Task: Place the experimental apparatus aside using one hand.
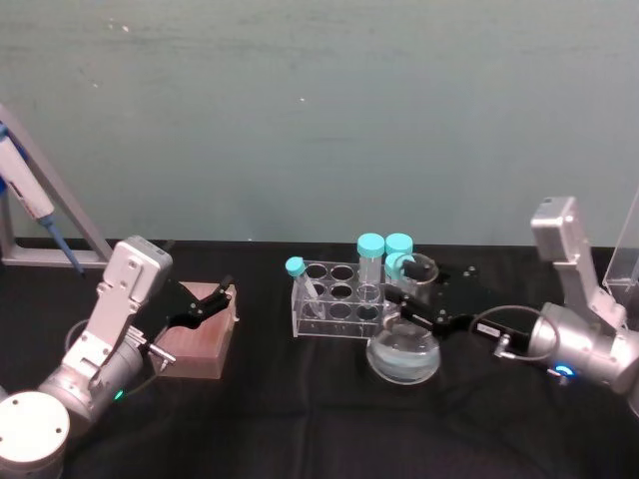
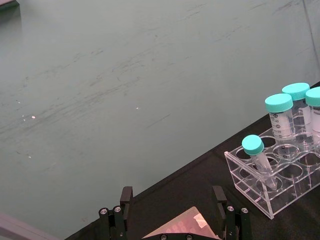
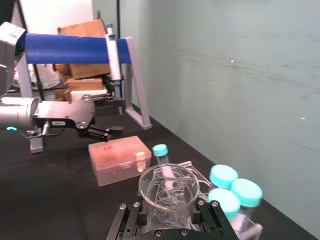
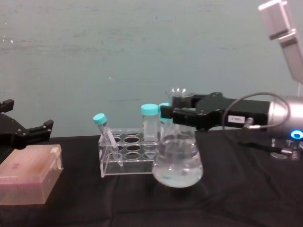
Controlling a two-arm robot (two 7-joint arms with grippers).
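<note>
Head view: the flask [image 1: 402,353] is held upright above the black desk [image 1: 300,419], right of centre, clear liquid in its base. The right gripper [image 1: 407,296] reaches in from the right and sits at the flask's neck, level with it. The tube rack [image 1: 337,298] stands just beside the flask on its left and rear side, apparently touching or nearly so. The left gripper [image 1: 215,299] hangs open over the pink box [image 1: 199,342], well apart from the flask. The right arm is plainly the nearer.

Left wrist view: the left gripper's two fingers [image 2: 126,200] stand apart above the pink box [image 2: 182,229], holding nothing. The tube rack [image 2: 280,177] with teal-capped tubes lies farther off.

Right wrist view: the flask's open mouth [image 3: 168,186] sits between the right gripper's fingers [image 3: 127,220], which look closed on the neck. Capped tubes [image 3: 235,192] crowd close at one side; beyond are the pink box [image 3: 119,159] and a pipette stand [image 3: 117,60].

Chest view: the flask [image 4: 178,156] hangs vertical, base clear of the desk, the right gripper [image 4: 177,115] clamped across its neck from the right. The tube rack [image 4: 129,153] touches or nearly touches its left flank, so a move toward the left looks blocked; lifting clear or going right seems freer.
</note>
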